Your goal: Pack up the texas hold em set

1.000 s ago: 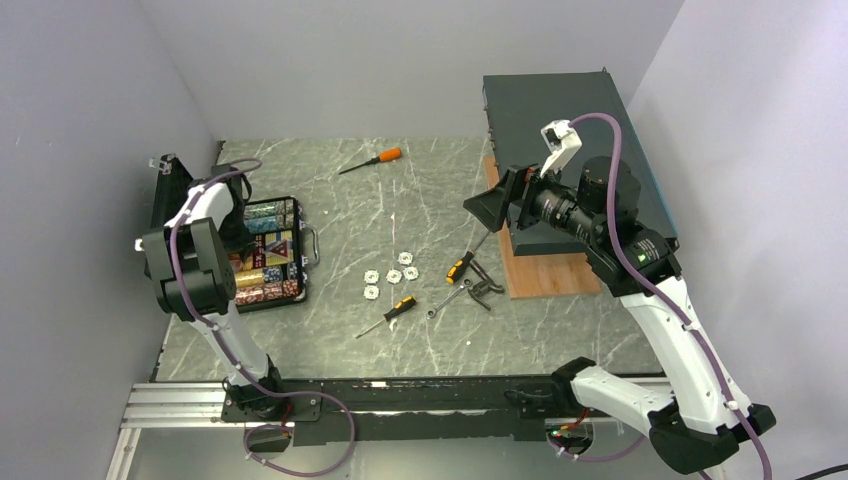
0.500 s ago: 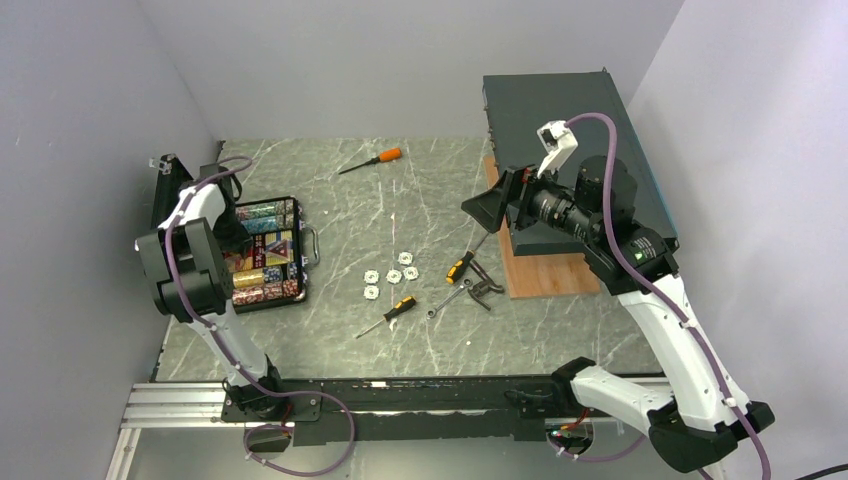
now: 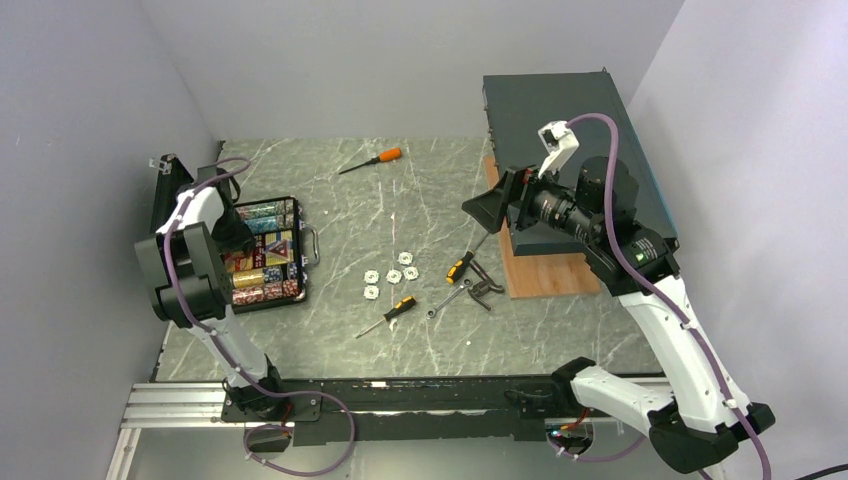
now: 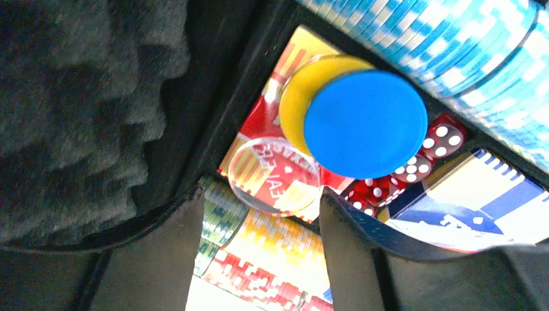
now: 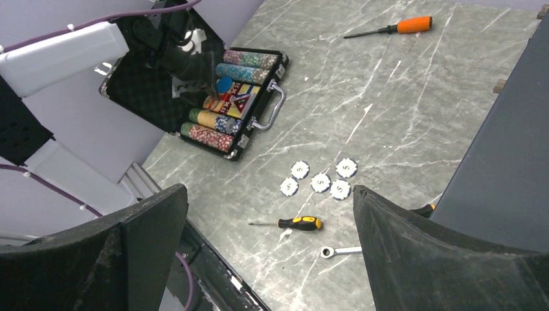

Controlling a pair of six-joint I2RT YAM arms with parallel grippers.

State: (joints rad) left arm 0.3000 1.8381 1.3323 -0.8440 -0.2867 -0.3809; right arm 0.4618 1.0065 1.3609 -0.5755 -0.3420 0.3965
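Note:
The small black case (image 3: 305, 262) lies open at the left, its foam lid (image 4: 78, 97) standing up at its left. Rows of multicoloured chips (image 3: 262, 292) fill it. My left gripper (image 4: 259, 197) hangs low inside the case, open, with nothing between its fingers. Just beyond its tips lies a clear disc (image 4: 272, 175); a blue disc (image 4: 366, 123) rests on a yellow one (image 4: 301, 84) beside red dice (image 4: 414, 168). Several loose white chips (image 3: 392, 275) lie mid-table. My right gripper (image 3: 490, 205) hovers wide open, high at the right.
An orange screwdriver (image 3: 372, 159) lies at the back. Two yellow-black screwdrivers (image 3: 390, 315) (image 3: 462, 265) and a wrench (image 3: 450, 298) lie near the loose chips. A wooden board (image 3: 545, 272) and a large dark rack box (image 3: 560, 130) stand at the right.
My left gripper has stayed almost in place over the case. The right arm has barely moved.

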